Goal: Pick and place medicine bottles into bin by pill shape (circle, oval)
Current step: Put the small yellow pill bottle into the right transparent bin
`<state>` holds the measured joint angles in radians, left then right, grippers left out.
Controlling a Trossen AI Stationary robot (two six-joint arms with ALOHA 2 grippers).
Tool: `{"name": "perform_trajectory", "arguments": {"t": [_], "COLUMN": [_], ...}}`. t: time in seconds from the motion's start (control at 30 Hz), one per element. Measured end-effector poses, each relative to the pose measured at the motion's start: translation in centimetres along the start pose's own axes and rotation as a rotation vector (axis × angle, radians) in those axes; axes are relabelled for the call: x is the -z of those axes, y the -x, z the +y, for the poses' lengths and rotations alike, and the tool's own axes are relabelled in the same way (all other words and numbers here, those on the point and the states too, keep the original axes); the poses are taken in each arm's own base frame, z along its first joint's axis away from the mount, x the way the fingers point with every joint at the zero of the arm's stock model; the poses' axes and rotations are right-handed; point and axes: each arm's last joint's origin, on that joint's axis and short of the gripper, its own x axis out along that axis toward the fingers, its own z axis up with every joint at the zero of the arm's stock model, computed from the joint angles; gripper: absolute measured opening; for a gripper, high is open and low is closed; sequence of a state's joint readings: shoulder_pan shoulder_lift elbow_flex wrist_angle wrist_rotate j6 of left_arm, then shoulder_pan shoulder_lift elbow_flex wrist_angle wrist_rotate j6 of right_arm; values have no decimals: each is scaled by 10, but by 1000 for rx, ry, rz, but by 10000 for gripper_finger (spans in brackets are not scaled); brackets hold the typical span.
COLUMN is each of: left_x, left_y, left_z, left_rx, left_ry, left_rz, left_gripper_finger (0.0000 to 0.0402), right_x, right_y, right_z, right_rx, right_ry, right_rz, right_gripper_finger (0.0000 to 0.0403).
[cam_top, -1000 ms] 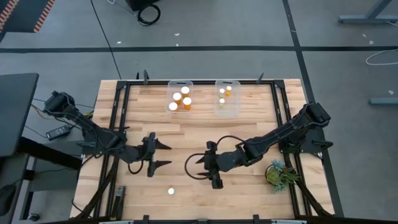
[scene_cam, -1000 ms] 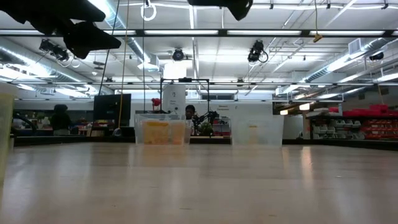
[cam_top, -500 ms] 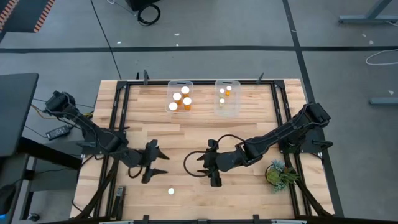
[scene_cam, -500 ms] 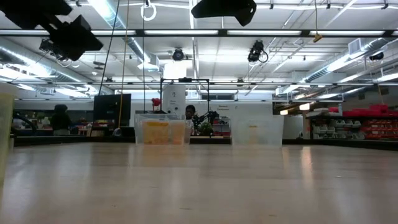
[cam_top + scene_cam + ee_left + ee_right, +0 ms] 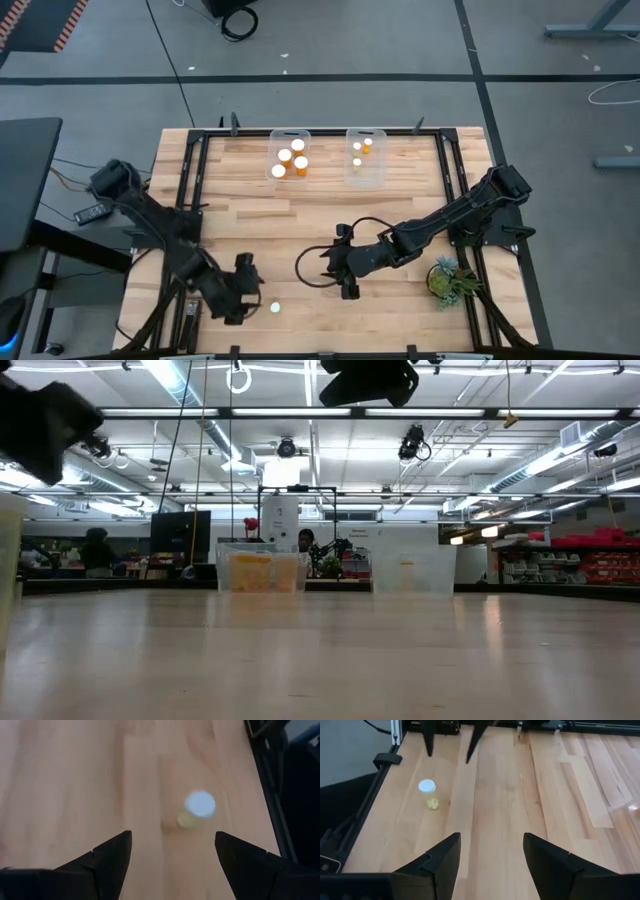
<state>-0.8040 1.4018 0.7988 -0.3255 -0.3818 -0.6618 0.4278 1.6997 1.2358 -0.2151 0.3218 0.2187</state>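
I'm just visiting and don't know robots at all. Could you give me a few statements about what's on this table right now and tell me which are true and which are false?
1. One medicine bottle stands alone on the table, outside the bins. True.
2. The left gripper has closed on that bottle. False: its fingers are open and the bottle stands just ahead of them, untouched.
3. The left bin holds four bottles. True.
4. The right bin has nothing in it. False: small white-capped bottles lie inside.
5. The right gripper carries a bottle. False: it is open with nothing between its fingers, near the table's middle.
6. A small green plant sits at the table's right edge. True.
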Motion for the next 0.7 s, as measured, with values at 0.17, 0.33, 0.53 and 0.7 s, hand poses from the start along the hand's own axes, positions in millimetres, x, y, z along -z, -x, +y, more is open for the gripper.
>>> {"name": "perform_trajectory", "arguments": {"t": [0.17, 0.33, 0.53, 0.7], "left_x": [10, 19, 24, 23], "left_y": [-15, -33, -47, -58], "left_z": [-14, -18, -18, -23], "left_rx": [3, -42, -72, -34], "left_ry": [62, 131, 185, 212], "left_rz": [84, 128, 145, 106], "left_gripper_finger": [293, 293, 293, 291], "right_x": [0, 0, -1, 0], "right_y": [0, 0, -2, -4], "right_z": [0, -1, -8, -13], "right_rx": [1, 3, 19, 33], "right_ry": [24, 53, 59, 55], "right_rz": [4, 4, 9, 24], "right_gripper_finger": [222, 222, 222, 222]}}
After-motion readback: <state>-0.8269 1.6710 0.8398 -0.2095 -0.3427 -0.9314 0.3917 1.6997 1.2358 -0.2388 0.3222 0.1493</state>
